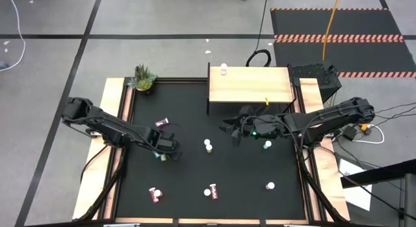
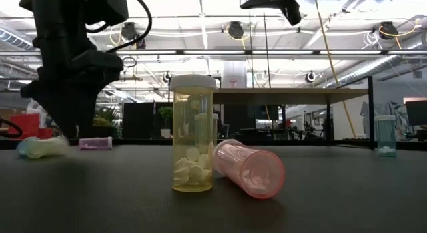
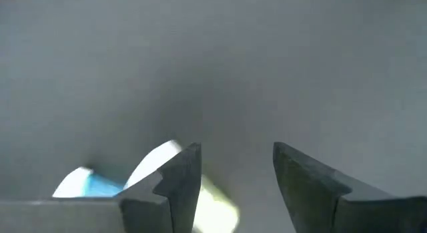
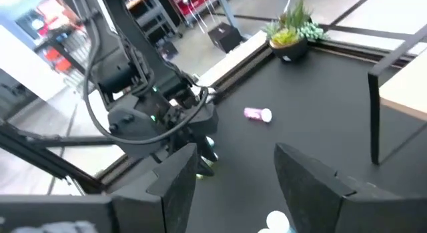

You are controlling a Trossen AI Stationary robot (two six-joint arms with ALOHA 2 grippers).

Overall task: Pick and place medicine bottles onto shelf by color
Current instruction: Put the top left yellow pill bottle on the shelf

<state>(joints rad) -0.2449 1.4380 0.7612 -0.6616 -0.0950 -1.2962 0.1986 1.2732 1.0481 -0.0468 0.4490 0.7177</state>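
Bottles lie scattered across your black table [image 1: 195, 181] in the high view. You have a pink one [image 1: 162, 123] on its side at centre left, another pink one [image 1: 155, 195] at lower left, and a yellow one beside a pink one [image 1: 212, 192] at lower centre. One white-capped bottle [image 1: 208, 146] stands upright mid-table and another [image 1: 270, 185] at lower right.

Your left gripper [image 1: 162, 152] sits low over the table at centre left, with a teal bottle [image 3: 90, 183] lying just beside one finger. In the left wrist view its fingers [image 3: 177, 186] are spread apart, and the end of a yellow bottle shows in the gap between them; the view is blurred, so you cannot be sure whether the bottle touches the finger.

Your right gripper [image 1: 233, 131] hovers just below the shelf [image 1: 250, 84] at centre right, its fingers also spread and empty. A teal bottle [image 1: 267, 145] stands near it.

On the shelf, one bottle [image 1: 223, 71] stands near the upper left corner. A potted plant [image 1: 143, 78] sits at the table's upper left corner.
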